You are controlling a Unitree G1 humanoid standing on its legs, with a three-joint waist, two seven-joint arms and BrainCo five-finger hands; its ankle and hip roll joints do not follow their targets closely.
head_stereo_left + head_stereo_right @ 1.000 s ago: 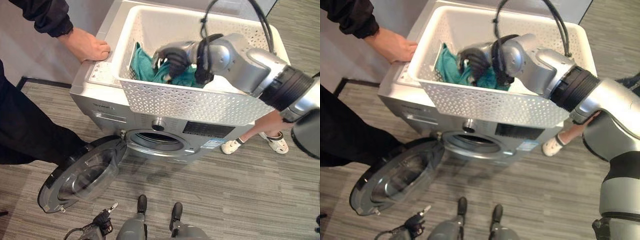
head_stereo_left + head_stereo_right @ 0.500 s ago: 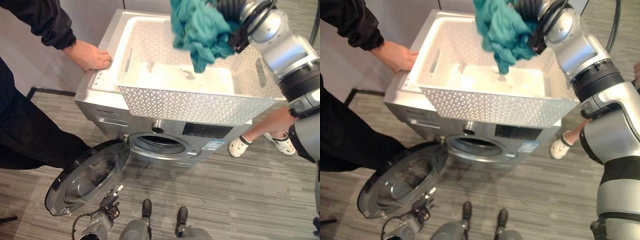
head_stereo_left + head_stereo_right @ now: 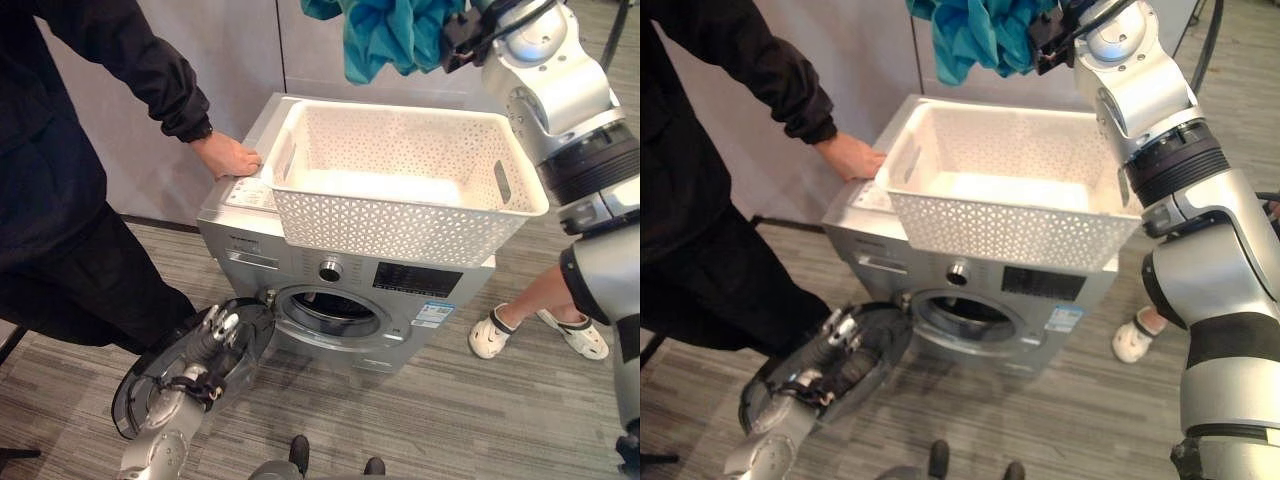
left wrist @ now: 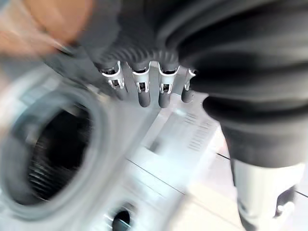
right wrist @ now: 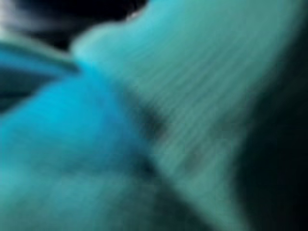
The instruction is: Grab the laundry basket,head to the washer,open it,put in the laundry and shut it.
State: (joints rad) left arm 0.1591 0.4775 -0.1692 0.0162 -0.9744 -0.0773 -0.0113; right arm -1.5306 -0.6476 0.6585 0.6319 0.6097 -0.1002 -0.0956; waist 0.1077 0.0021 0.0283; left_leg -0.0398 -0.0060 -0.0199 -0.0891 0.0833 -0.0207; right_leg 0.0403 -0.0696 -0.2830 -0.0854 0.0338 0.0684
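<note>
Floor: grey wood-look planks (image 3: 480,420), with a pale wall panel (image 3: 230,60) behind the washer.
Washer: silver front-loader (image 3: 330,290); its round door (image 3: 190,365) hangs swung open at the lower left, and the drum opening (image 3: 330,312) is bare.
Basket: white perforated laundry basket (image 3: 400,215) sits on top of the washer, nothing inside it.
Laundry: teal cloth (image 3: 385,35) hangs bunched in the air above the basket's far rim, well clear of it.
Right hand: at the top of the head views (image 3: 462,30), dark cover against the cloth; it seems to be clenched on the cloth, though the fingers are buried in the folds.
Left hand: low by the open door (image 3: 215,335), fingers (image 4: 144,94) straight and relaxed, grasping nothing.
Person: dark sleeve (image 3: 140,70), one hand (image 3: 228,157) resting flat on the washer's top left corner, just beside the basket.
Second person: bare leg and white shoes (image 3: 495,335) to the right of the washer.
</note>
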